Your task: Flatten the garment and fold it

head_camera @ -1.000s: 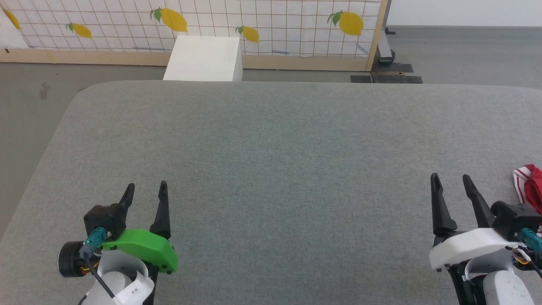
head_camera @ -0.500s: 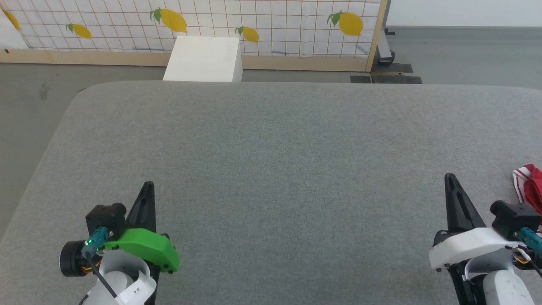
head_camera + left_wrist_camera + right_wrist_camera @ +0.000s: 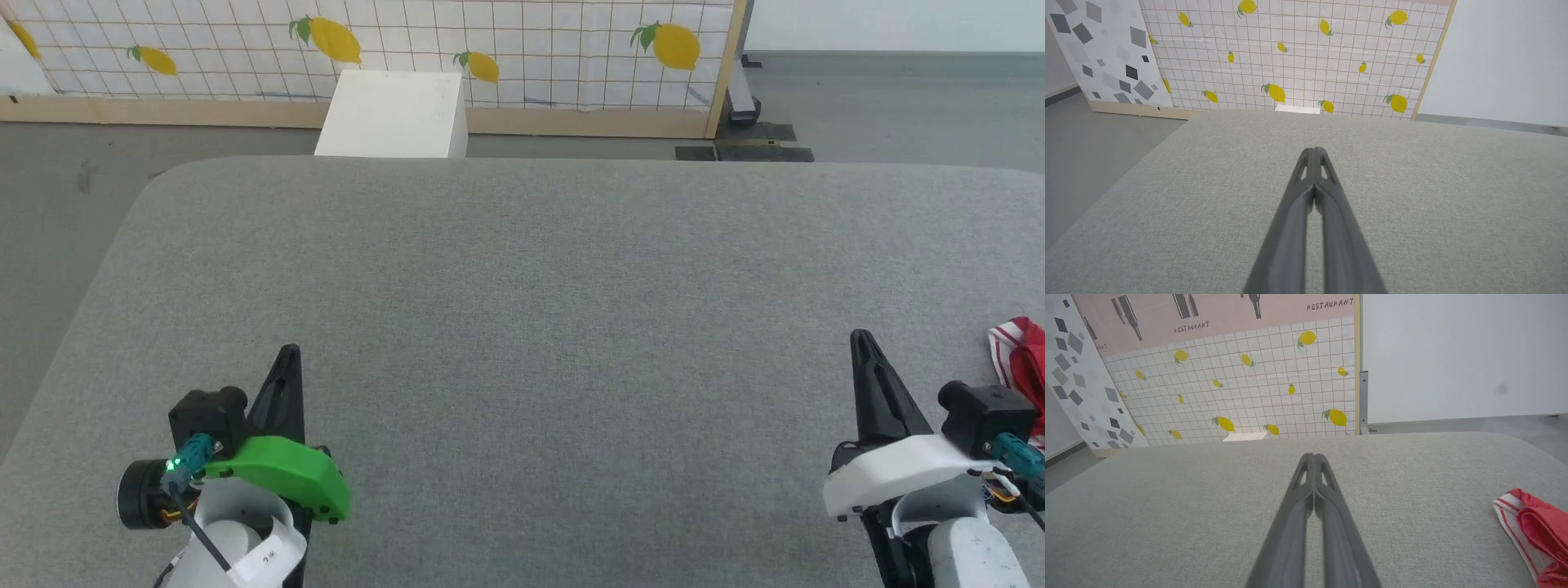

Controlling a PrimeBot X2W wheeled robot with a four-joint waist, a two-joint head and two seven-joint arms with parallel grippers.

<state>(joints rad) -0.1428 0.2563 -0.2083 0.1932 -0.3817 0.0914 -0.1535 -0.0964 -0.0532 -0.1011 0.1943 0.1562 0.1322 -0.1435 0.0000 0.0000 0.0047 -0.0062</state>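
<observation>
The grey cloth-covered tabletop (image 3: 522,327) spreads wide in the head view, and both arms hang over its near edge, well apart from each other. The left pincer (image 3: 287,353), on the green-shelled wrist, has its two dark fingers pressed together into a single point with nothing between them. Its own wrist view shows the tips meeting above plain grey cloth. The right pincer (image 3: 859,336), on the white-shelled wrist, is closed just as tightly on nothing, and its fingers point away from the robot.

The garment (image 3: 1020,347) lies at the far right of the tabletop as a small red bunch with a white, red-striped edge. The frame cuts it off, so its full extent and true long axis cannot be told. The relation that matters is that it lies to the right of the right pincer, near it but not touching, about level with the fingers. In the right wrist view it sits low at the right (image 3: 1535,526), with the striped edge turned toward the pincer and the visible part slanting outward and back toward the robot.

The right arm is much the nearer, since the left stands across nearly the whole tabletop. I judge the task hardly begun. The right pincer would need to open and swing right, or the waist to turn that way, and then draw the bunch toward the middle for flattening
</observation>
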